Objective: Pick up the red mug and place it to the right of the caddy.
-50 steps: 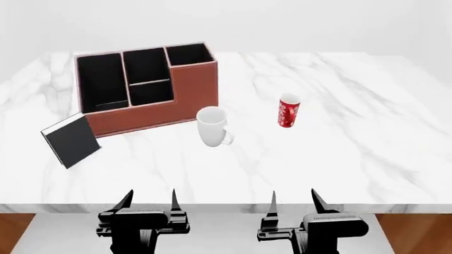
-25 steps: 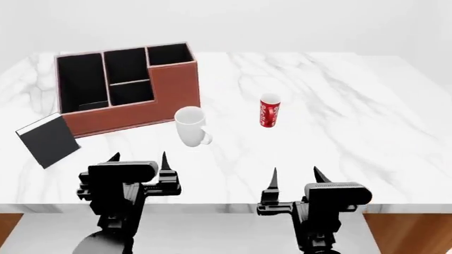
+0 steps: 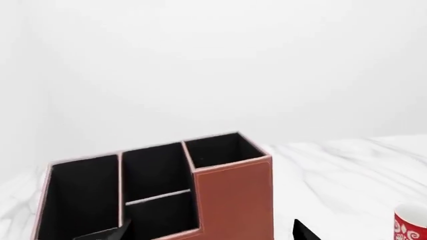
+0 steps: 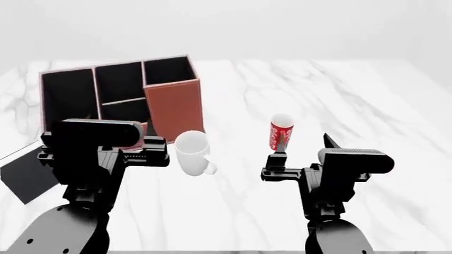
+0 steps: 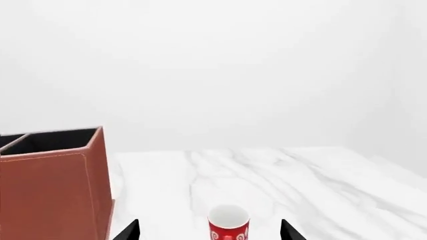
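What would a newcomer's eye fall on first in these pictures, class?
Probably the red mug, a bright spot standing upright on the white marble table, just beyond the open right hand. Next, the big reddish-brown caddy with black compartments at the far left, with a plain white mug in front of it near the left hand.

red mug [image 4: 280, 133] right of caddy [image 4: 173, 108]

The table [image 4: 367, 106] is polished-looking white marble with grey veins. The caddy [image 4: 173, 106] looks like matt reddish-brown leather with pale stitched edges and a flat black lining. The red mug [image 4: 280, 133] and the white mug [image 4: 192, 151] look like smooth ceramic. Both arms are matt black plastic.
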`<state>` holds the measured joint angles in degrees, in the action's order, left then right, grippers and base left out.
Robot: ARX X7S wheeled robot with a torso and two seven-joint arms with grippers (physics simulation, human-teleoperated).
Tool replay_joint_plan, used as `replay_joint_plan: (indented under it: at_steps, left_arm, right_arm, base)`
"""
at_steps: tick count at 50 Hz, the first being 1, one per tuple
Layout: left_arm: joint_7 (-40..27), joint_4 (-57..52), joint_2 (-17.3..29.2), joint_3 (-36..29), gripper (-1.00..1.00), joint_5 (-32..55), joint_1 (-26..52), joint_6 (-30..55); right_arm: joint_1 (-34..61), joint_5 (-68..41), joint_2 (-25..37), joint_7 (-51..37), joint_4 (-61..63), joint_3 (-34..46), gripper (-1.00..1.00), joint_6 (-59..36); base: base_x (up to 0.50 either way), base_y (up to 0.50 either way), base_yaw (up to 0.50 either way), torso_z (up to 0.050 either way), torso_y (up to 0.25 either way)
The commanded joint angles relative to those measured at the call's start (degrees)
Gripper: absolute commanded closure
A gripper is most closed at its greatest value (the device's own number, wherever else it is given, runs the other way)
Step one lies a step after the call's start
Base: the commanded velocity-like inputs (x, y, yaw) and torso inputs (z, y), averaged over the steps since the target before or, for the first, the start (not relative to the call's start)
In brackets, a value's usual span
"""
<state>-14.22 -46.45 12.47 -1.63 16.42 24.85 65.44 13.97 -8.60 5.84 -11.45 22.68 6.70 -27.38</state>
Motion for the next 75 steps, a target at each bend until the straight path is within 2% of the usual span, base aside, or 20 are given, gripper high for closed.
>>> replay_joint_plan:
  at_steps: [1, 35, 50, 54, 56, 58, 62, 66, 75]
  left_arm:
    - [-0.7, -1.1, 0.8, -0.9, -1.0, 0.2, 0.7, 1.4]
    - [-1.4, -1.1, 1.6, -0.4, -1.0, 1.0, -0.3, 0.4]
    - [-1.7, -1.8, 1.9, 0.2, -1.0, 1.7, -0.2, 0.9]
    - [-1.7, -1.3, 2.0, 0.3, -1.0, 1.7, -0.4, 0.5]
    - [-1.8, -1.5, 2.0, 0.5, -1.0, 2.0, 0.0, 1.4]
    - [-1.9, -2.4, 2.1, 0.8, -1.0, 2.4, 0.5, 2.5]
    - [-1.9, -3.1, 1.9, 1.5, -1.0, 2.8, 0.1, 2.6]
    - [-2.0, -3.0, 2.1, 1.7, -1.0, 2.9, -0.1, 2.6]
    - [-2.4, -3.4, 2.2, 2.0, -1.0, 3.1, -0.2, 3.1]
  right_arm:
    - [0.8, -1.1, 0.8, -0.5, 0.8, 0.5, -1.0, -0.6]
    - [0.8, -1.6, 2.2, -2.8, 0.8, 2.9, -1.0, -1.1]
    - [1.8, -2.4, 2.6, -4.2, 0.8, 2.9, -1.0, -3.2]
    - [0.6, 0.2, 3.1, -6.0, 1.7, 3.5, -1.0, 0.1]
    - [0.0, -4.8, 1.9, -5.6, 2.9, -0.1, -1.0, -2.3]
    - [-0.7, -4.1, 3.4, -6.2, 5.0, 0.0, -1.0, -4.4]
    - [-3.6, -10.5, 9.3, -3.9, 17.5, -4.8, -1.0, -16.6]
    - [-6.9, -14.3, 12.6, -2.2, 22.3, -9.8, -1.0, -20.6]
    - [-15.3, -14.6, 16.2, 1.4, 19.7, -13.3, -1.0, -17.5]
  base:
    - [0.5, 0.08, 0.0, 0.0, 0.0]
    - [0.5, 0.0, 0.0, 0.0, 0.001]
    - [0.0, 0.0, 0.0, 0.0, 0.001]
    - [0.0, 0.0, 0.0, 0.0, 0.0]
    - [0.0, 0.0, 0.0, 0.0, 0.0]
    - [0.0, 0.0, 0.0, 0.0, 0.0]
    - [0.0, 0.0, 0.0, 0.0, 0.0]
    - [0.0, 0.0, 0.0, 0.0, 0.0]
    - [0.0, 0.0, 0.0, 0.0, 0.0]
